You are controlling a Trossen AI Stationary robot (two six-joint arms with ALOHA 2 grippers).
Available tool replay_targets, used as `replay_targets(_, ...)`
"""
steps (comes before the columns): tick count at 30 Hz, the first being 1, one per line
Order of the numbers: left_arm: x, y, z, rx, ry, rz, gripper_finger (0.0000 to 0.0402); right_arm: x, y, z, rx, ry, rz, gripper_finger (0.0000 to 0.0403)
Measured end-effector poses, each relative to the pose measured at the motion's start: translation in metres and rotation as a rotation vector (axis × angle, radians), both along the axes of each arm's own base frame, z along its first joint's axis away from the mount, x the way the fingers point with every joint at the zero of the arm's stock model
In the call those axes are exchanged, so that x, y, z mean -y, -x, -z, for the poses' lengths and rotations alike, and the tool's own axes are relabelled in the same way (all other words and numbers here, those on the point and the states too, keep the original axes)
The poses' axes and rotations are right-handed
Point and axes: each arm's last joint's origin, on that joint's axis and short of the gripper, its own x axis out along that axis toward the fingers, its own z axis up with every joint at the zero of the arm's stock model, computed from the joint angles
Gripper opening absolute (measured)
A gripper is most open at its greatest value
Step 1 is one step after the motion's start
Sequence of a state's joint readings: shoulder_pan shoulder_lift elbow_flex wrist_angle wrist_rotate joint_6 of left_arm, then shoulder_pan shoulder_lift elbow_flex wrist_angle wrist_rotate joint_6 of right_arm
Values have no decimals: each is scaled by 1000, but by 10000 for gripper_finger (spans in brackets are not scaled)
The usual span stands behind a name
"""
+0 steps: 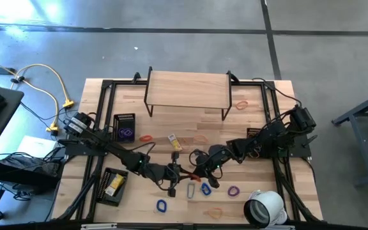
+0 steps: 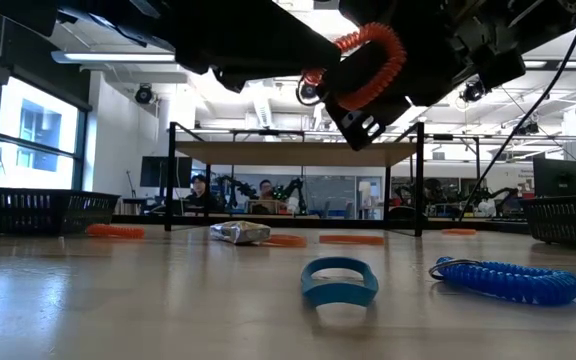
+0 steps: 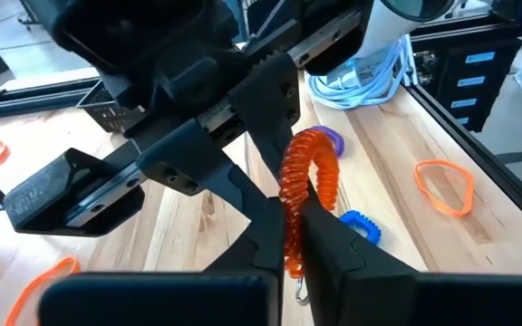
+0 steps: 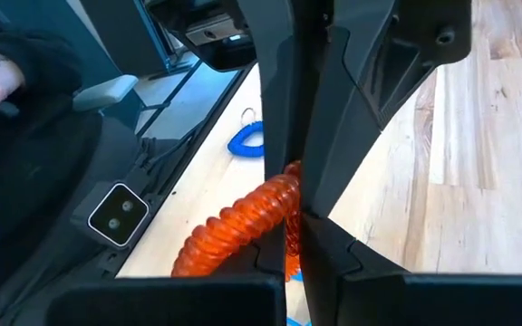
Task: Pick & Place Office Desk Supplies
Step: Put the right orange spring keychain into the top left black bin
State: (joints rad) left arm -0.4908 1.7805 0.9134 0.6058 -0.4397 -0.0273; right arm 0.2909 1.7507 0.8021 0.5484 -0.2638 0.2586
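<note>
Both claws, left claw [image 3: 297, 226] and right claw [image 4: 297, 217], pinch one orange coiled plastic loop [image 3: 308, 181] above the desk [image 1: 254, 128]; one should release smoothly.

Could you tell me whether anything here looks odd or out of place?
Yes: both grippers are shut on the same orange coil band, held up off the table. The left gripper and right gripper pinch it at mid-table, an unusual double grip. The other supplies lie scattered flat.

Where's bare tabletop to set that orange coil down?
Both grippers, left and right, are shut on the orange coil mid-table. Free: the strip between the basket and blue loop, and the right side past the purple loop. Crowded: under the grippers, near the silver clip.
</note>
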Motion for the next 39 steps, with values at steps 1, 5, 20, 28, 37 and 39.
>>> replay_targets(1, 0, 0, 0, 0, -1, 0, 8, 0, 0, 0, -1, -3, 1, 5)
replay_targets(5, 3, 2, 0, -1, -5, 6, 5, 0, 0, 0, -12, -14, 32, 19)
replay_targets(20, 13, 9, -3, 3, -68, -6, 3, 4, 0, 4, -47, 36, 171, 246)
replay_targets(28, 21, 17, -8, -5, -3, 3, 2, 6, -2, 1, 4, 75, 248, 286)
replay_targets(37, 14, 31, -12, -130, 44, -147, 2, 10, -3, 0, 22, 128, 382, 282)
replay_targets(39, 13, 37, -22, -128, 57, -162, 2, 12, -2, -2, 35, 151, 443, 282)
